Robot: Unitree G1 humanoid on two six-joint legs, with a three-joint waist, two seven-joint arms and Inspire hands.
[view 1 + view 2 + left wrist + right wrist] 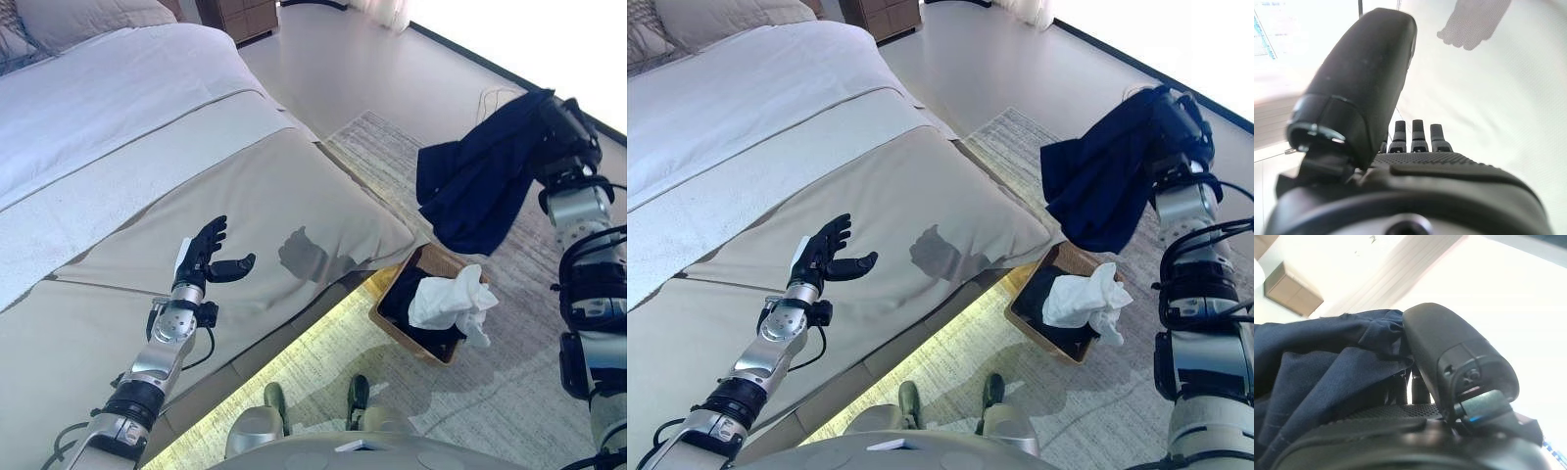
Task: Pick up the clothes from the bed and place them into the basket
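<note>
Hanging from the right hand point(563, 122), a dark navy cloth garment point(475, 191) droops in loose folds, raised well above the floor. In the right wrist view the navy fabric point(1317, 367) is bunched against the thumb and drapes across the fingers, so the fingers are gripping the cloth. The garment's lower edge sits over the rectangular brown woven basket point(390, 320), apart from it. The basket stands on the pale patterned rug point(490, 392) just beside the foot corner of the bed point(245, 196). Inside the basket lies dark clothing with a crumpled white cloth point(451, 302) on top, part of the white cloth spilling over the rim.

The left hand point(206, 257) is held over the beige bed cover, fingers straight and spread, thumb out to the side, holding nothing. Its shadow falls on the cover nearby. The left wrist view shows the fingers point(1418, 134) extended above plain cover fabric.

The beige cover near the left hand is smooth; no garment shows on it. White bedding point(108, 98) covers the head end.
</note>
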